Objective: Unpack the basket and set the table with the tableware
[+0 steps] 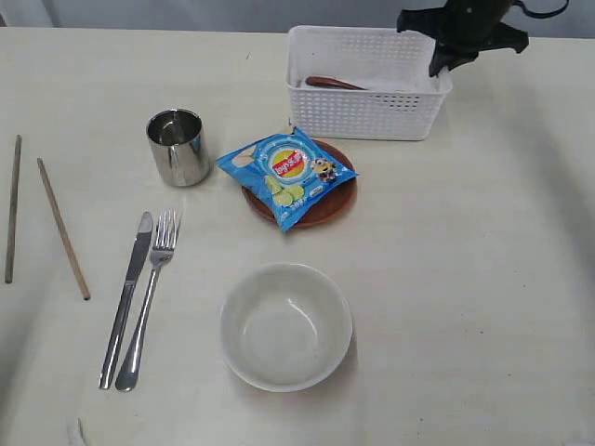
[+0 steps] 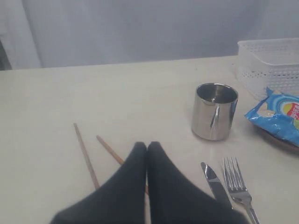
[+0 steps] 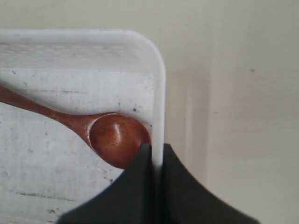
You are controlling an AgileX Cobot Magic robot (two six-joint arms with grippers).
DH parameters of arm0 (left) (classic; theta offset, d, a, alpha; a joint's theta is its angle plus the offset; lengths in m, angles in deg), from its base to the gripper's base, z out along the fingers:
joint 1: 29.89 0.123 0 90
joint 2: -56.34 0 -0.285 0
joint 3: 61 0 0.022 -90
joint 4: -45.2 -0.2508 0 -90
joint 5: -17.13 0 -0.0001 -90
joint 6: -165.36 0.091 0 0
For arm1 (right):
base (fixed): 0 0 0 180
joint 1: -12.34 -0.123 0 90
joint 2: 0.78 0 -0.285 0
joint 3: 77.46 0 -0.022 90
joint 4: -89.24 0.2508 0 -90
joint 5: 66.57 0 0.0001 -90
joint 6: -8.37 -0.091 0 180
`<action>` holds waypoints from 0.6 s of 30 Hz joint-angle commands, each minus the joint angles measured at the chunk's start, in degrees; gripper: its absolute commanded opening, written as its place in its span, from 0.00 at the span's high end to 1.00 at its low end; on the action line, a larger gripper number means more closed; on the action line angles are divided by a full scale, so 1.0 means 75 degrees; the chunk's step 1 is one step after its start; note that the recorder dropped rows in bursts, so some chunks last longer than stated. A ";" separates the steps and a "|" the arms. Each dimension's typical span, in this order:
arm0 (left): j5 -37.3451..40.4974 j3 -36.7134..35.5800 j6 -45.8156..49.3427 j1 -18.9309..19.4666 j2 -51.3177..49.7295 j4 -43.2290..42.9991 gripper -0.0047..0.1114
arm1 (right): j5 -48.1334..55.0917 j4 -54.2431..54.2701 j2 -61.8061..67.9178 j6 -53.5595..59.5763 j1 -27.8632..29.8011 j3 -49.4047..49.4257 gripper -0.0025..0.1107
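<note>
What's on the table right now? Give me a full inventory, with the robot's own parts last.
table: one, pale cream, under everything
basket: one, white, top right of the exterior view
spoon: one, red-brown wood, inside the basket
plate: one, brown, just below the basket, under the chip bag
chip bag: one, blue, lying on the plate
cup: one, shiny steel, upright, left of the plate
bowl: one, pale whitish, empty, below the plate
knife: one, steel, left of the bowl
fork: one, steel, right beside the knife
chopsticks: two, wooden, far left, lying apart
left gripper: one, black, shut and empty, near the chopsticks
right gripper: one, black, shut on the basket's wall
</note>
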 commanded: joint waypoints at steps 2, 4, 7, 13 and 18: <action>-0.0022 -0.0031 0.0000 0.0020 0.0021 -0.0019 0.96 | 0.0857 -0.0719 -0.0498 0.0140 0.0657 -0.0060 0.98; -0.0022 -0.0031 0.0000 0.0020 0.0021 -0.0019 0.96 | 0.1246 -0.0726 -0.0644 0.0497 0.0949 0.0090 0.98; -0.0022 -0.0031 0.0000 0.0020 0.0021 -0.0019 0.96 | 0.1234 -0.0465 -0.1090 0.0920 0.1357 0.0747 0.98; -0.0022 -0.0031 0.0000 0.0020 0.0021 -0.0019 0.96 | 0.0098 -0.0115 -0.2835 0.1579 0.1835 0.3095 0.98; -0.0022 -0.0031 0.0000 0.0020 0.0021 -0.0019 0.96 | -0.1329 -0.0191 -0.4507 0.1953 0.1936 0.5265 0.98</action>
